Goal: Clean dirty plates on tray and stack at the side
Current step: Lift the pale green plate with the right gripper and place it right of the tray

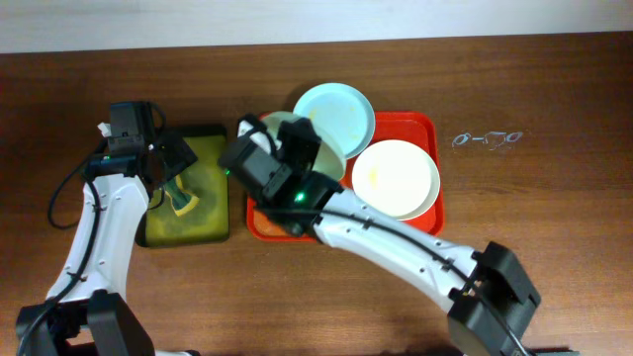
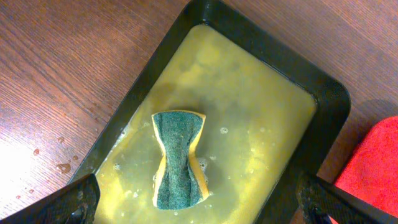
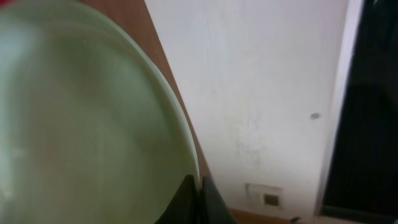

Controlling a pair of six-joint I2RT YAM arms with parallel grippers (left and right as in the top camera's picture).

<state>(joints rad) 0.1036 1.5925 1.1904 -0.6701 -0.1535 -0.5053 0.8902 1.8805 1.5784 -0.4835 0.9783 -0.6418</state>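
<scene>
Right gripper (image 3: 198, 200): both dark fingers are clamped on the rim of a pale mint round shallow plate (image 3: 81, 124). The plate is tilted up, with a white wall showing past its edge. Overhead, it sits over the left end of the large red-orange rectangular plastic tray (image 1: 427, 124), partly hidden by the right arm. Whether it touches the tray cannot be told.

Left gripper (image 2: 199, 208): fingers are spread wide and hold nothing. It hangs above a green-and-yellow scouring sponge (image 2: 179, 158), pinched at its waist, which lies in cloudy yellowish liquid inside a smaller black rectangular tray (image 2: 323, 93). Water drops mark the brown wooden table (image 2: 62, 62) beside that tray. The black tray lies just beside the red-orange tray, on its left.

A cream-white round plate (image 1: 396, 178) lies flat at the right end of the red-orange tray, with a faint yellowish smear. Farther off, a mint-blue round plate (image 1: 334, 111) rests over the tray's far rim, partly covered by the held plate.
</scene>
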